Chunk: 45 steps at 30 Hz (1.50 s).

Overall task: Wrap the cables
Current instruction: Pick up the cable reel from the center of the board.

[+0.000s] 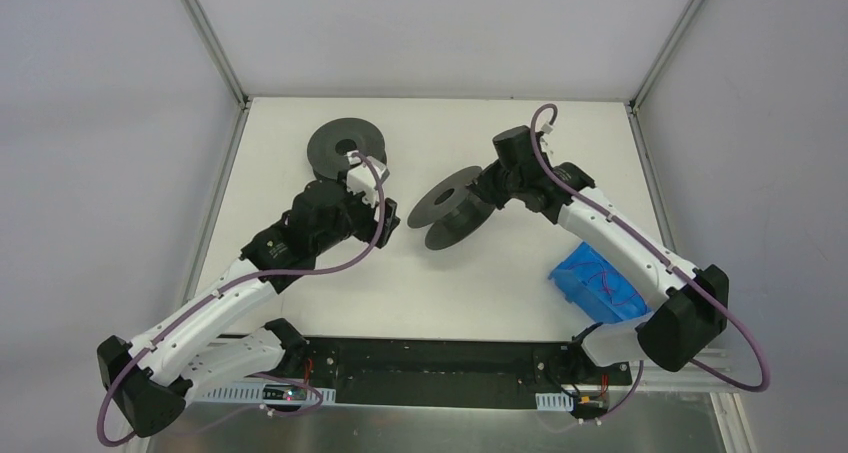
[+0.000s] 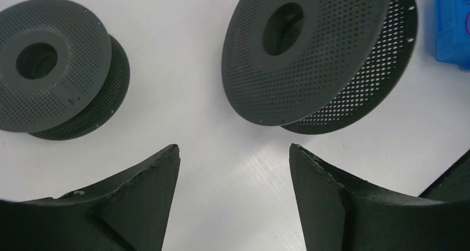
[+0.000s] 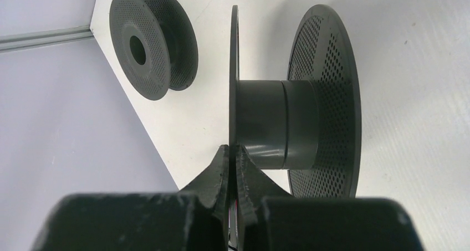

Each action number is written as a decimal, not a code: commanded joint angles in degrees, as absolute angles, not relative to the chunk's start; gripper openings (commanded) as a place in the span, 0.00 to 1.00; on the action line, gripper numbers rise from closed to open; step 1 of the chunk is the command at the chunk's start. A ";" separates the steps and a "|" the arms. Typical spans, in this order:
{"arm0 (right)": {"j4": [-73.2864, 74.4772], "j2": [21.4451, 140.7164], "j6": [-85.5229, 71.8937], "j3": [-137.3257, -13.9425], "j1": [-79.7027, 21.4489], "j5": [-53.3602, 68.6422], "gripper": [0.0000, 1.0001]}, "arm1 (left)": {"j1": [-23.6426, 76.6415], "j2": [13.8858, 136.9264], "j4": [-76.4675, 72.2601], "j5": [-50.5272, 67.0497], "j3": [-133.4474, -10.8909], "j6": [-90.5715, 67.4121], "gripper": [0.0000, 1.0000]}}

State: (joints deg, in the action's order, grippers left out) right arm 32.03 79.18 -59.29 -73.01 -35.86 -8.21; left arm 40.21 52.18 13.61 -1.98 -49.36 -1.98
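Observation:
A large dark grey perforated spool (image 1: 455,208) is held tilted above the table's middle; it also shows in the left wrist view (image 2: 316,51) and the right wrist view (image 3: 277,123). My right gripper (image 1: 480,190) (image 3: 233,151) is shut on the rim of its near flange. A thin red sliver shows low between those fingers. My left gripper (image 1: 385,213) (image 2: 234,148) is open and empty above bare table, just short of this spool. Thin reddish cables (image 1: 603,276) lie on a blue box (image 1: 590,291) at the right.
A second dark grey spool (image 1: 345,150) (image 2: 52,68) (image 3: 149,43) lies at the back left, beside my left wrist. The blue box's corner shows in the left wrist view (image 2: 451,24). Metal frame rails border the white table (image 1: 440,283).

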 commanded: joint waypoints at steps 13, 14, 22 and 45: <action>29.09 81.21 -70.82 -78.66 -42.47 -9.46 0.00 | 51.12 53.18 -1.21 -2.68 -43.85 13.70 0.66; 28.83 81.02 -70.88 -78.37 -42.53 -9.41 0.00 | 51.17 53.97 -1.23 -2.99 -43.86 13.91 0.65; 26.22 79.76 -71.40 -76.40 -43.22 -8.47 0.00 | 51.45 58.06 -1.49 -6.06 -44.06 15.64 0.50; 29.85 64.65 -48.64 -68.74 -41.71 -24.51 0.54 | 49.98 63.69 16.53 -19.01 -56.25 1.80 0.00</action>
